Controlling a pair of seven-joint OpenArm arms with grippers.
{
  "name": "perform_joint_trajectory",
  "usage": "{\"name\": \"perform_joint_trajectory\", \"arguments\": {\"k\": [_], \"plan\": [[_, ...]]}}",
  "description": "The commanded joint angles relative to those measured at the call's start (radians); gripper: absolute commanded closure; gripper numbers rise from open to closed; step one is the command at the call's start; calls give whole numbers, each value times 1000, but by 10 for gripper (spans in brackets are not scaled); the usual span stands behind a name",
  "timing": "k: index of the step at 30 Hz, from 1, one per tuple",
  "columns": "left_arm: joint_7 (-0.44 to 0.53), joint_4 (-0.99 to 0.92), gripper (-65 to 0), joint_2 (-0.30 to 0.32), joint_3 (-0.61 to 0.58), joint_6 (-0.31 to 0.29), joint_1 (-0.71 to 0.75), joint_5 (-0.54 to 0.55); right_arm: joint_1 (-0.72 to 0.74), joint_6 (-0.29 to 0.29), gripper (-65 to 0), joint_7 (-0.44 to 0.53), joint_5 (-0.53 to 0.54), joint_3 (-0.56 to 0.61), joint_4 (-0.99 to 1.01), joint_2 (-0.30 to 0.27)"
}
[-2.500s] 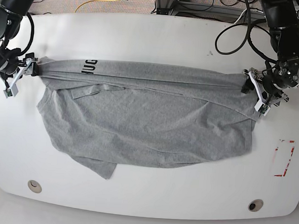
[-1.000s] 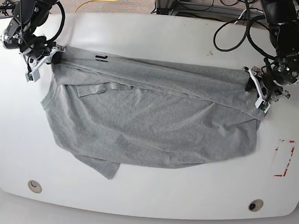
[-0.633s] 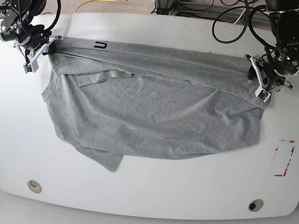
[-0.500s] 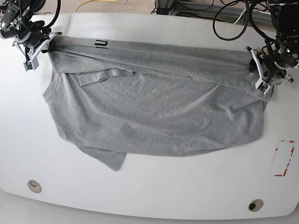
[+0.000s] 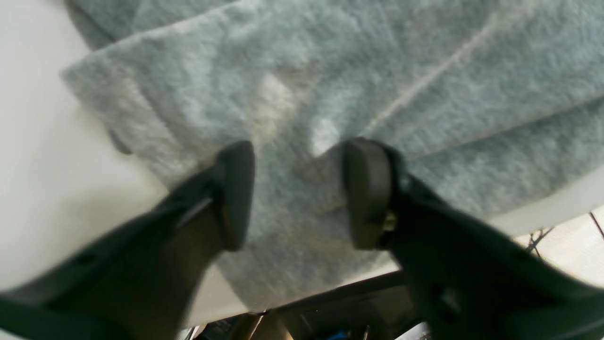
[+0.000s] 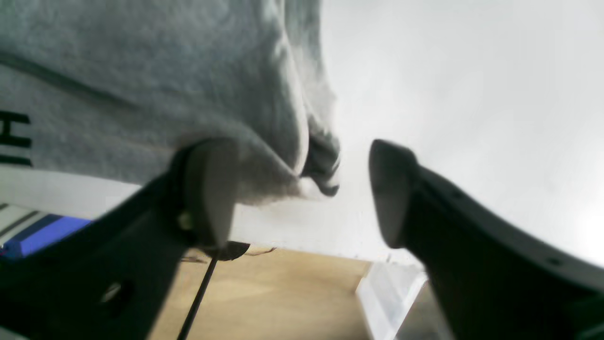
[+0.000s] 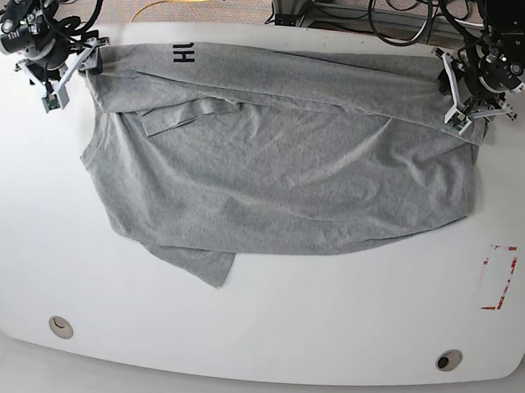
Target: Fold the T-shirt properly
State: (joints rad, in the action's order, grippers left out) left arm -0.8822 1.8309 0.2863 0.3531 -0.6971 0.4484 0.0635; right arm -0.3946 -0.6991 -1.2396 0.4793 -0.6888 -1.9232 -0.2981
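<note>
The grey T-shirt lies spread out on the white tabletop, and its top edge now sits right up near the far edge of the tabletop, higher than it was a moment ago. Before, more of the black print showed near the top left corner; now only a small part of it shows there. The shirt also looks flatter and wider across the top than before, while a small flap still pokes out at the bottom left. The right end effector is at the shirt's top left corner in the base view, and it has moved up and back with the cloth. Its two fingers are now spread wide apart, with the bunched corner of the shirt resting by one finger and nothing pinched between them. The left end effector is at the top right corner in the base view, also farther back than before. Its fingers stand apart with grey cloth lying between them; the close view is blurry, so they may be just touching the shirt, not squeezing it. A red and white mark stays on the tabletop at the right.
</note>
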Motion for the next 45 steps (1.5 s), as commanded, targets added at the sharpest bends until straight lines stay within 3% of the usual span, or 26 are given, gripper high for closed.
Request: {"name": "perform_joint_trajectory", "arguments": {"k": [1, 3, 9, 15, 26, 28, 33, 45], "plan": [[-9, 14, -393, 12, 2, -1, -1, -8, 3, 1, -499, 2, 17, -10, -60, 3], [-9, 14, -417, 14, 2, -1, -21, -8, 10, 1, -501, 2, 54, -9, -65, 15], [-9, 14, -408, 14, 2, -1, -41, -8, 70, 1, -501, 2, 215, 34, -58, 20], [-9, 14, -408, 14, 2, -1, -63, -8, 158, 1, -501, 2, 215, 174, -43, 43], [-5, 6, -407, 12, 4, -1, -93, -12, 247, 1, -499, 8, 71, 352, 64, 55], [-5, 6, -407, 12, 4, -1, -95, -12, 247, 1, -472, 10, 71, 383, 63, 55], [-5, 6, -407, 12, 4, -1, -95, -12, 242, 1, -330, 45, 58, 449, 72, 55], [-5, 5, -407, 11, 2, -1, -95, -12, 237, 1, -336, 106, -201, 502, 72, 118]]}}
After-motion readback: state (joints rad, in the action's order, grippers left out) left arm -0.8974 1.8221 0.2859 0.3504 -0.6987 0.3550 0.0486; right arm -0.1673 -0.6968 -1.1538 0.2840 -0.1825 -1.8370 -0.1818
